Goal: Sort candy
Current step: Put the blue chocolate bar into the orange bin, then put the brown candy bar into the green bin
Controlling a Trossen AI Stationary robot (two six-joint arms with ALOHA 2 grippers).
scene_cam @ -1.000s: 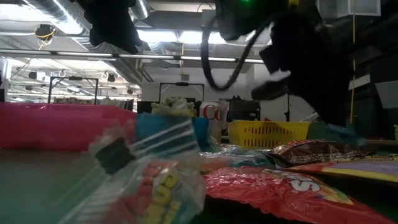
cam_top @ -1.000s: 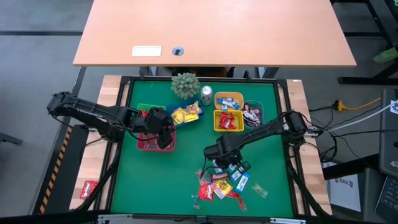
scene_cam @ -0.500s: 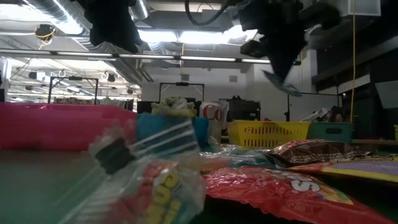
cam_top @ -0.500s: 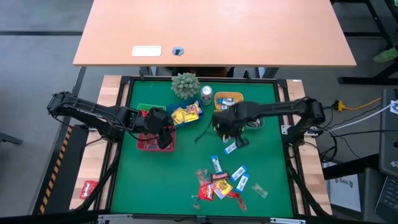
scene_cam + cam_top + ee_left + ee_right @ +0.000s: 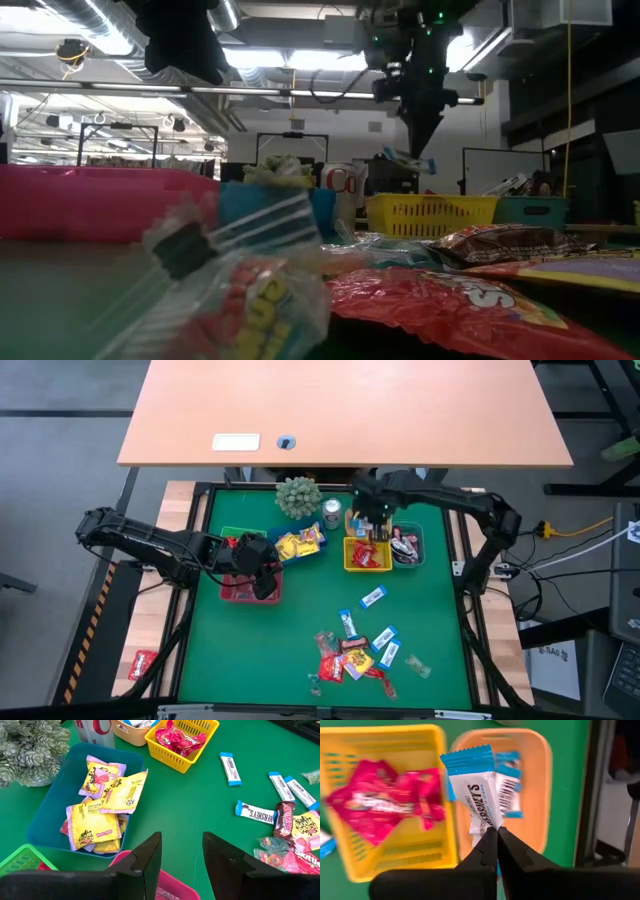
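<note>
Right gripper (image 5: 496, 836): fingers pinched shut on the lower end of a blue-and-white wrapped candy bar (image 5: 476, 787), which stands up from the tips; held above the shallow orange plastic bin (image 5: 540, 795) at the far side of the green table mat (image 5: 290, 640). That bin already holds matching blue-and-white bars, so the carry looks meant for a drop there.

Square yellow mesh basket (image 5: 442, 830): just beside the orange bin; holds red wrapped sweets only.

Left gripper (image 5: 181, 851): fingers parted, nothing between them; hangs over the pink plastic bin (image 5: 175, 892) at the left of the mat, apparently waiting.

Blue plastic tray (image 5: 50, 815): beside the pink bin, filled with yellow packets, one colour to a container.

Unsorted candy pile (image 5: 355, 658): near edge of the mat, mixed red, yellow and blue-and-white wrappers, with single blue-and-white bars lying apart toward the bins.

Silver drink can (image 5: 331, 510) and small grey-green potted plant (image 5: 298, 496): far edge, beside the bins, not part of the sorting.

Stage, as judged: one bar about to be released, much candy left to sort
</note>
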